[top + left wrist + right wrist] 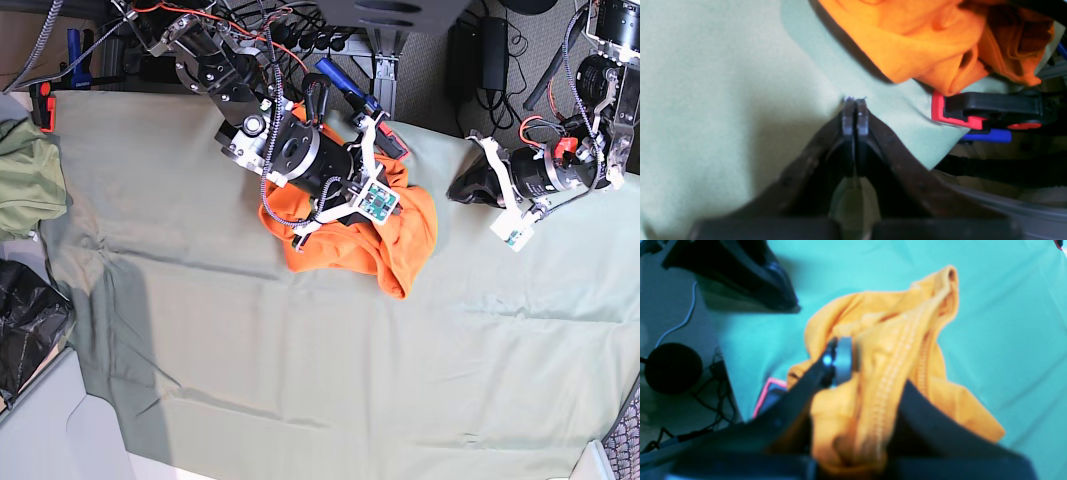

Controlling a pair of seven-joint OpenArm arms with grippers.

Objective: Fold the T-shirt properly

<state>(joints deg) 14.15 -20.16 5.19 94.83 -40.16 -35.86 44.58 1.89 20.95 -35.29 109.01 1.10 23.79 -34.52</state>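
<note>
**Gripping the bunched T-shirt at the far edge of the counter**

Looking through the left wrist camera, the left gripper (pixel 855 113) has its two jaws pressed flat together with nothing between them, its tip well above the pale green cloth (pixel 723 100) that covers the counter. The orange T-shirt (pixel 923 43) lies crumpled beyond it, near but apart from the gripper. Just past the shirt, a black and red clamp (pixel 987 110) bites the cloth's edge, and a blue handle (pixel 990 136) shows under it.

In the right wrist view, blurred and tinted so the cloth (pixel 1007 323) looks turquoise, the right gripper (pixel 867 373) is closed almost fully on a thick fold of the T-shirt (pixel 893 340). A stitched hem runs up between the jaws, and fabric spills out on both sides. A black round object (pixel 671 366) and loose cables (pixel 713 396) lie on the floor off the counter's edge.

From the base camera, the T-shirt (pixel 400 250) sits in a heap at the far middle of the counter, on the cloth (pixel 300 370). The right arm leans over it, with its gripper (pixel 345 210) buried in the orange fabric. The left gripper (pixel 462 190) is held above the cloth, beside the shirt without touching it. An olive-green garment (pixel 25 180) is bunched at the counter's side edge, well apart.
</note>
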